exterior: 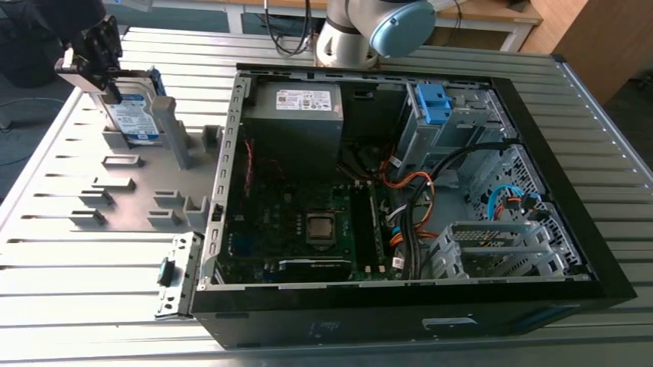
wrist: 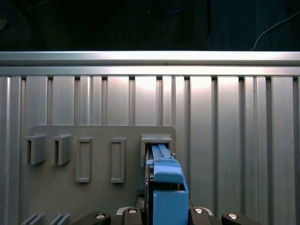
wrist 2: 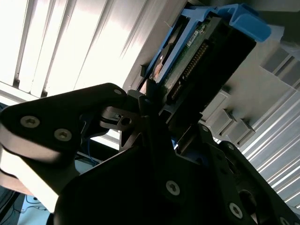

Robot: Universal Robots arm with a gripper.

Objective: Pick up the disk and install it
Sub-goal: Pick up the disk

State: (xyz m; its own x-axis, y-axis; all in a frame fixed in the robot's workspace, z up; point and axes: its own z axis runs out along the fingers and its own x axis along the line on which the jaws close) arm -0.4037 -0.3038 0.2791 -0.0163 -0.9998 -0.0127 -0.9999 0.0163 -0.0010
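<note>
Gripping the upper end of the flat silver hard disk w/ blue plastic bracket [exterior: 134,118], the black gripper [exterior: 100,70] is clenched on it, fingers [wrist 2: 149,96] pressed to either side in the second wrist view. Disk stands upright on edge, white-and-blue label facing the exterior view's front, lower end at a raised slot [wrist: 157,140] of the flat grey plastic fixture plate [exterior: 133,191]; can't tell if it's seated in the slot or just above. Plate lies on the ribbed aluminium table [exterior: 61,252], at the exterior view's left. Just beside the plate, toward the exterior view's right, lies the open black tower PC case [exterior: 408,317], side panel off, motherboard, cables and a grey metal PSU box [exterior: 296,115] exposed. Small light-blue plastic clip [exterior: 430,103] sits at the drive cage, well apart from the disk.
</note>
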